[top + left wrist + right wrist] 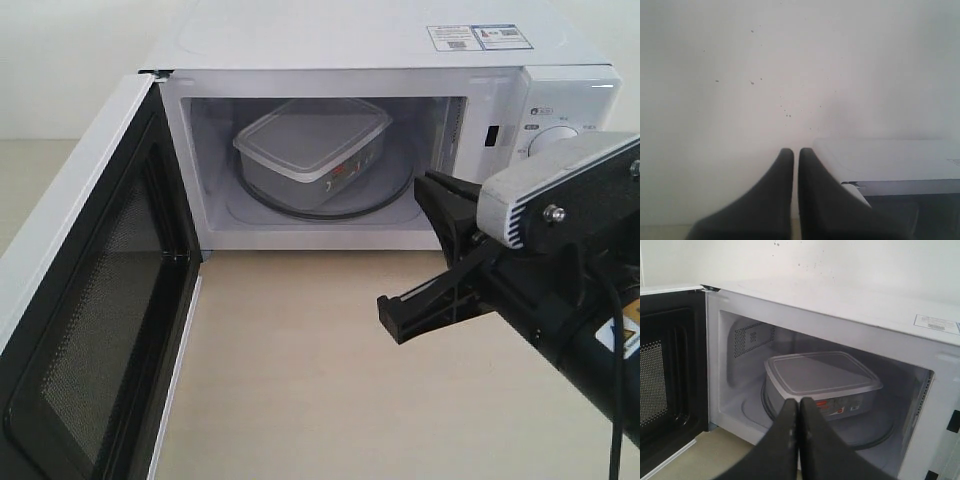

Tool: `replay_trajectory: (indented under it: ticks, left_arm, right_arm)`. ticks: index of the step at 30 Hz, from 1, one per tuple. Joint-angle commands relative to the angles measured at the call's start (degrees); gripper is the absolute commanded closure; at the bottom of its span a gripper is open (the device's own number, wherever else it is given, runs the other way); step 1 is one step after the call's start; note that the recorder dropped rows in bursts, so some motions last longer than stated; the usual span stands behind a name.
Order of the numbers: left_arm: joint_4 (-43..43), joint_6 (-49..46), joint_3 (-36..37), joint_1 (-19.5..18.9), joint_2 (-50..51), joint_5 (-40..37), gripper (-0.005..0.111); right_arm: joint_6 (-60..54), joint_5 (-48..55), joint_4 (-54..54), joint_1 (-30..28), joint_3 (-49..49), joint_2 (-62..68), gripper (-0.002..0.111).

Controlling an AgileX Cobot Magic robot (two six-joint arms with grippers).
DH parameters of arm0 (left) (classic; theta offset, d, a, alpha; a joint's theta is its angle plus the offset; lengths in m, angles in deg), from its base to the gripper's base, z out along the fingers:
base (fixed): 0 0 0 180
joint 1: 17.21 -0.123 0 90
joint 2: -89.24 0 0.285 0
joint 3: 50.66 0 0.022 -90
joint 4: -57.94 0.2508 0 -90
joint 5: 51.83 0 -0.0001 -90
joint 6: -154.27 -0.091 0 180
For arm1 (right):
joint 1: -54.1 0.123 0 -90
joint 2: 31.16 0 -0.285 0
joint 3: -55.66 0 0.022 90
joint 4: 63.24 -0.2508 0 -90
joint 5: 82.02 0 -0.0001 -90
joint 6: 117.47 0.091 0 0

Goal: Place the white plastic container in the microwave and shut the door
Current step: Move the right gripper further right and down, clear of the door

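Right gripper (799, 402) closed, empty, outside microwave (840, 305). White container (820, 372) sits inside, just ahead of it. Door (670, 375) wide open; closing not yet done.

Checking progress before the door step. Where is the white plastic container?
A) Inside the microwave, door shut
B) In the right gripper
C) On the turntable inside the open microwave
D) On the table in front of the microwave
C: the white plastic container rests on the turntable inside the microwave, whose door stands wide open; the shut right gripper holds nothing.
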Motion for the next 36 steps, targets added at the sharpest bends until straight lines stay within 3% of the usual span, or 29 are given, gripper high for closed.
replay_trajectory:
  ticks: [1, 24, 33, 36]
  left_arm:
    - [-0.86, 0.37, -0.22, -0.17, 0.19, 0.79, 0.102]
    - [-0.86, 2.86, -0.62, -0.17, 4.01, -7.70, 0.102]
    - [-0.86, 1.45, -10.21, -0.17, 16.84, -19.36, 0.102]
    - [-0.86, 1.45, -12.54, -0.17, 20.66, -22.07, 0.102]
  right_arm:
    - [0.22, 0.26, 1.81, 0.03, 0.39, -0.38, 0.109]
    - [2.31, -0.10, 2.71, 0.03, 0.39, -0.38, 0.109]
    - [2.31, 0.04, -5.79, 0.03, 0.39, -0.38, 0.109]
    - [-1.11, -2.62, -3.36, 0.03, 0.39, -0.80, 0.109]
